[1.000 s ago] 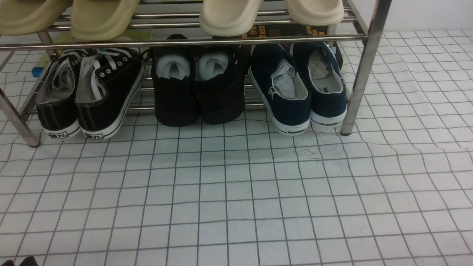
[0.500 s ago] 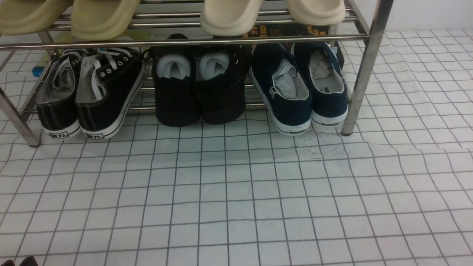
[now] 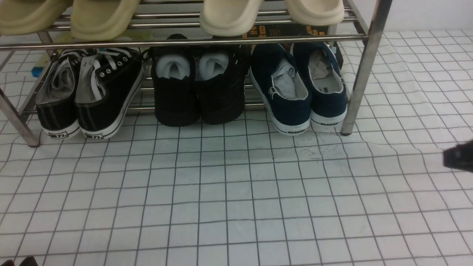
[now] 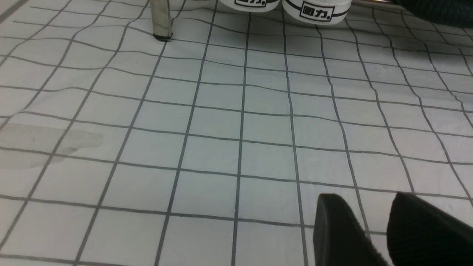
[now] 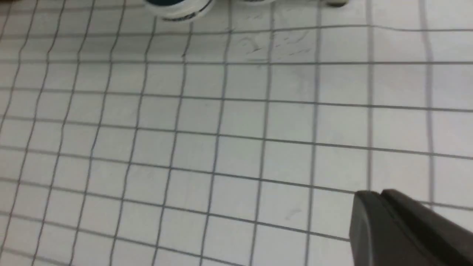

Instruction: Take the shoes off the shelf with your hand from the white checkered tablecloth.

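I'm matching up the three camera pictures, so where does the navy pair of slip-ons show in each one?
Front view: navy slip-ons, upper right of centre, on the rack's lower tier.
Left wrist view: not in it.
Right wrist view: only their heels, cut off at the top edge.
Shared landmark: the checkered cloth, in all three.

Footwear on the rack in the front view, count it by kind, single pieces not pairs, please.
Black lace-up sneakers: 2
All-black shoes: 2
Navy slip-ons: 2
Olive-green clogs: 2
Cream clogs: 2
Total: 10
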